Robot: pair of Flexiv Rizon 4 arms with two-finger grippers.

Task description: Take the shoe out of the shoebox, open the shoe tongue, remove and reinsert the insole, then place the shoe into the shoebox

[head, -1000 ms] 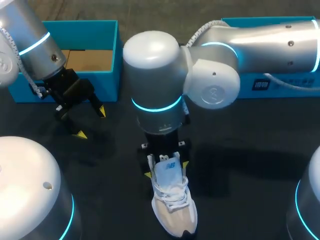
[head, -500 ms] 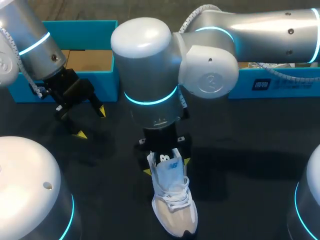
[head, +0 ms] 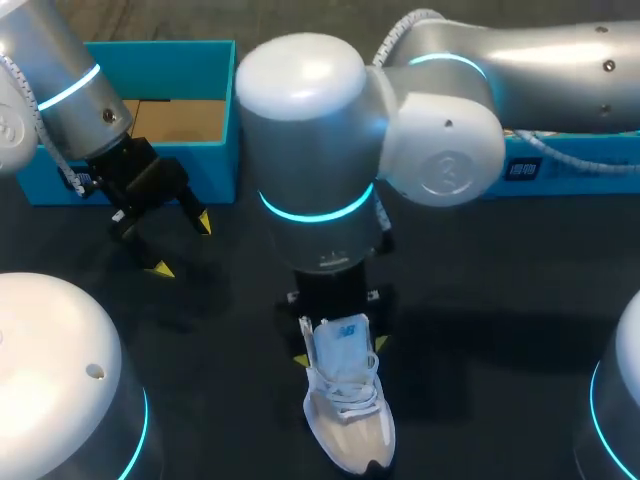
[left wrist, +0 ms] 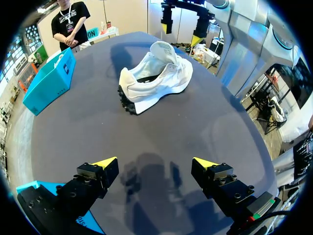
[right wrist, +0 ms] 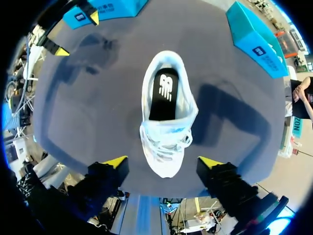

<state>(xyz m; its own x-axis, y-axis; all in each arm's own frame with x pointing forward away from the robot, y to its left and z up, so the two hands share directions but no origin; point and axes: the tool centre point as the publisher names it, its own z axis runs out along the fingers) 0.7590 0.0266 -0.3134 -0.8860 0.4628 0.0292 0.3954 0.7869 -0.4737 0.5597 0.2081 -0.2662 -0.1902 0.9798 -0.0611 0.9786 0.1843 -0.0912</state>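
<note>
The white shoe (head: 348, 405) stands upright on its sole in the lower middle of the head view, out of the shoebox and on the dark desk (head: 480, 300), its toe towards the lower edge of the frame and its tongue (head: 340, 340) raised at the top. From the right wrist view we look straight down into the shoe's opening, where the black insole (right wrist: 164, 93) lies flat inside. Our right gripper (head: 340, 350) hangs directly over the shoe, coming down from the big arm that crosses in from the upper right. Its fingers are spread wide, one yellow tip on each side of the tongue, and in the right wrist view they hold nothing and stand clear of the shoe. Our left gripper (head: 182, 245) sits at the left of the head view, well apart from the shoe, low over the bare desk. Its fingers are also spread wide and hold nothing, and in the left wrist view the shoe lies well ahead of them with its side turned our way. Just behind the left gripper, in the upper left of the head view, is the teal shoebox (head: 160, 75), open, with a brown inside. A second teal box (head: 570, 165) shows at the upper right, partly behind the right arm.
</note>
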